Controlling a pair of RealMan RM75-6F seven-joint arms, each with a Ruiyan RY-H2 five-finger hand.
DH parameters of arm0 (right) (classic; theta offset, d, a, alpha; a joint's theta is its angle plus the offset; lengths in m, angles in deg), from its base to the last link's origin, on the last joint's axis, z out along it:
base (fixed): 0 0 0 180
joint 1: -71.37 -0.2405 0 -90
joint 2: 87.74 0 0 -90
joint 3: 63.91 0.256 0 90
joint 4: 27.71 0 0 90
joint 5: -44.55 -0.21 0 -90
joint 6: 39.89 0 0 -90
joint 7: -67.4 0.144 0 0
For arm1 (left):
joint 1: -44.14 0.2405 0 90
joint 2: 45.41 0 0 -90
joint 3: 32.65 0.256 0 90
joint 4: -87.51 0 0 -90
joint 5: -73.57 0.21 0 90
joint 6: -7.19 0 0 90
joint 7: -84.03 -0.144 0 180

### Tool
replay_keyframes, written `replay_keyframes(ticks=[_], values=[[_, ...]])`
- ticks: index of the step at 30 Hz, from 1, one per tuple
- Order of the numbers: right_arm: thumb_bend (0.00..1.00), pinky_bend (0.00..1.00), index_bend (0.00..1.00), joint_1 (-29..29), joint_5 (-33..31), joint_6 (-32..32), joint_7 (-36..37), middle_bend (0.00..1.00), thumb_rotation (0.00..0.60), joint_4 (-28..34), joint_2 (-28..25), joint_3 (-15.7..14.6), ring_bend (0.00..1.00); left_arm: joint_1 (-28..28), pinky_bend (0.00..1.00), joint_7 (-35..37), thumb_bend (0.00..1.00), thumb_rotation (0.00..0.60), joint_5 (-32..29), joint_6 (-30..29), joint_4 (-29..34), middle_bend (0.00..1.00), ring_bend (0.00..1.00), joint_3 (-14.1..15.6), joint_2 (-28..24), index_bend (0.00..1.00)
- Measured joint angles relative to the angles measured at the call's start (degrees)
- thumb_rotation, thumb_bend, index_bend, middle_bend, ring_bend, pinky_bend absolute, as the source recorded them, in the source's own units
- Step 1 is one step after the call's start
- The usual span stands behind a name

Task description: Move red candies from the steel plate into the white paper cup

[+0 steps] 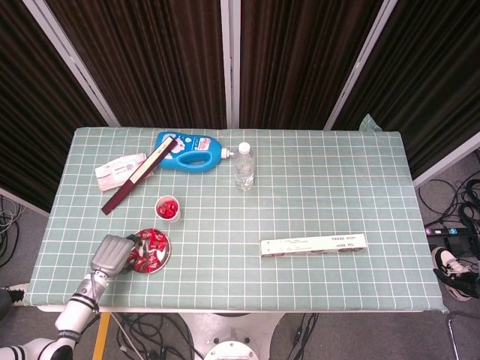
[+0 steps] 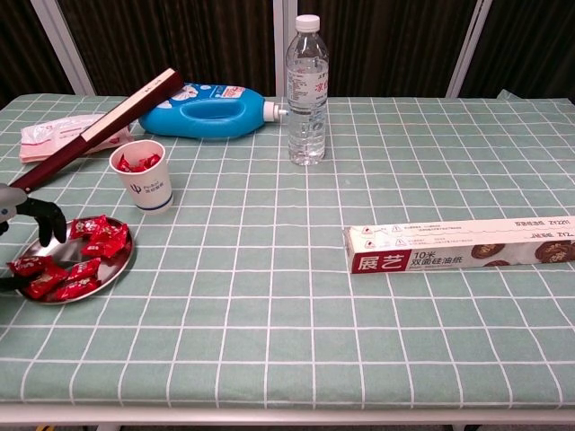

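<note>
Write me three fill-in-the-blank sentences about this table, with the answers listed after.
1. The paper cup already holds ____ candies.
2. The left hand is over the steel ____, where more candies lie.
3. The water bottle stands upright beside a ____ jug lying on its side.

Missing words: red; plate; blue
</note>
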Motion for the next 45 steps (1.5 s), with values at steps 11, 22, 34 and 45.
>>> replay_keyframes(ticks=[11, 22, 34, 45], values=[[0.03, 0.37, 0.00, -0.1, -0.2, 0.1, -0.3, 0.14, 0.600, 0.3, -0.2, 0.0, 0.00, -0.4, 1.00, -1.6, 0.25, 0.600, -1.0, 1.2, -1.8, 0.53, 0.92, -0.8, 1.3, 0.45], [0.03, 0.37, 0.00, 0.0, -0.2, 0.0, -0.4, 0.14, 0.600, 0.5, -0.3, 0.0, 0.00, -1.0, 1.00, -4.1, 0.28, 0.600, -1.9, 2.5, -3.6, 0.54, 0.92, -1.1, 2.1, 0.47], [0.03, 0.37, 0.00, 0.3, -0.1, -0.4, -0.4, 0.14, 0.600, 0.8, -0.5, -0.1, 0.00, -1.4, 1.00, -4.0, 0.37, 0.600, -2.0, 3.7, -3.8, 0.64, 0.93, -0.9, 2.3, 0.59], [0.03, 0.37, 0.00, 0.3, -0.1, -0.5, -0.4, 0.14, 0.600, 0.8, -0.5, -0.1, 0.00, -1.8, 1.00, -0.6, 0.45, 0.600, 1.9, 2.9, -3.0, 0.71, 0.94, -1.3, 1.6, 0.66]])
